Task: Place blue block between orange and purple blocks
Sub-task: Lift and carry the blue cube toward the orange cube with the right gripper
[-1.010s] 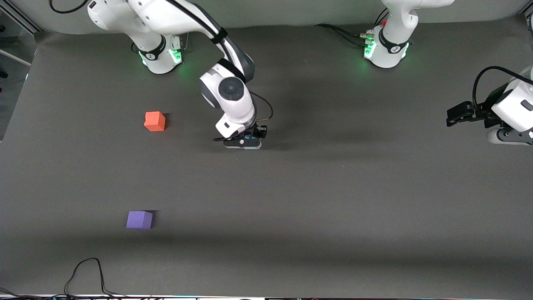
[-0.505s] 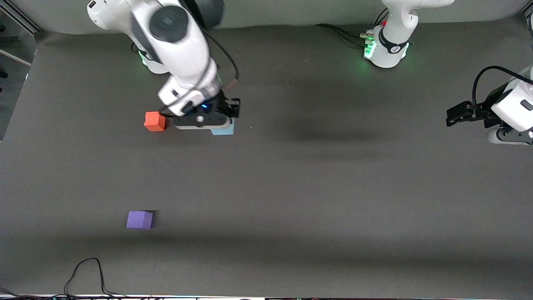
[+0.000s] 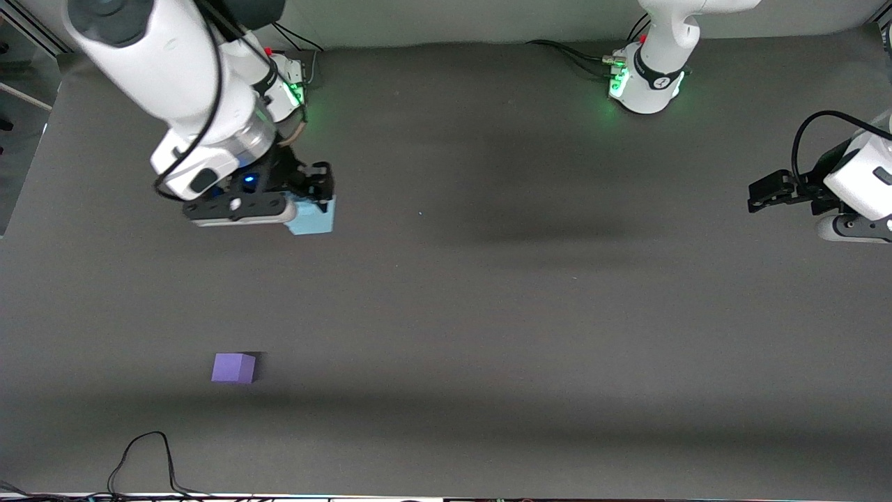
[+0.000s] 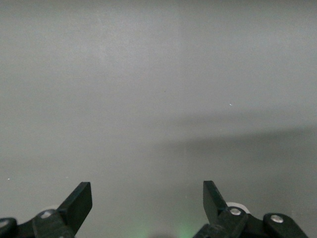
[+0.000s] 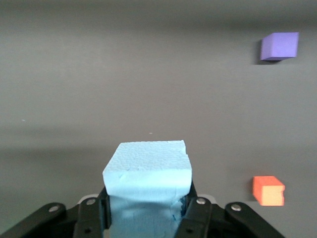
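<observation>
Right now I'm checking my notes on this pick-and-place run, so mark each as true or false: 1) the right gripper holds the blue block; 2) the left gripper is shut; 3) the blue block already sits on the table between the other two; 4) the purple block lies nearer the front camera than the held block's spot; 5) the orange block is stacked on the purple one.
1) True: the right gripper is shut on the blue block.
2) False: the left gripper is open, waiting at its end of the table.
3) False: it is held up in the air.
4) True: the purple block lies nearer.
5) False: the orange block lies apart on the table.
</observation>
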You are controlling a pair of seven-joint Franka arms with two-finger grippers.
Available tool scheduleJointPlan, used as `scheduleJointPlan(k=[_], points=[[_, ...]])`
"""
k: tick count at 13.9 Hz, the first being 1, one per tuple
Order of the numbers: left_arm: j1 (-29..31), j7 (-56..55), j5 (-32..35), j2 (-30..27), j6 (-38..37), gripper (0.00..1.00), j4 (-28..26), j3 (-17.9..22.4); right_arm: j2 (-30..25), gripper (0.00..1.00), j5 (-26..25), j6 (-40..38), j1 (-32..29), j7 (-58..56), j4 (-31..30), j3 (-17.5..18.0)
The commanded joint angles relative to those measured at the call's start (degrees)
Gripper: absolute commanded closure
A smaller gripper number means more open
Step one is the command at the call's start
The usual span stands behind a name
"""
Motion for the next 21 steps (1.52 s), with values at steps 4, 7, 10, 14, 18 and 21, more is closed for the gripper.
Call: scheduleJointPlan(k=[4,7,10,14,18,21], points=[[0.3,0.9,0.8,-0.6,0.5,0.00,0.3,0.0,-1.0,0.45,1.0,-2.9,-7.8,-10.4,0.2,0.5],[0.3,0.7,0.7,-0.6,-0.3,0.00,0.0,0.0,-1.4,0.45,1.1,-2.8,-13.6,-15.9,-0.9,1.3],[0.3,0.4,0.7,-0.8,-1.3,0.00,0.0,0.0,-2.1,0.45,1.1,-2.2,-23.6,-22.4,-3.1,5.9],[0.3,0.1,0.7,-0.9,-1.8,0.00,-0.4,0.0,-2.2,0.44,-0.2,-0.1,-31.1,-24.4,-5.8,10.2],[0.3,0.0,0.7,-0.9,-1.3,0.00,-0.5,0.0,-3.6,0.44,-0.2,10.1,-31.0,-33.0,-16.6,3.9],[0.3,0.0,0.7,-0.8,-1.0,0.00,-0.5,0.0,-3.0,0.44,-0.1,19.0,-30.9,-33.2,-26.9,2.8]])
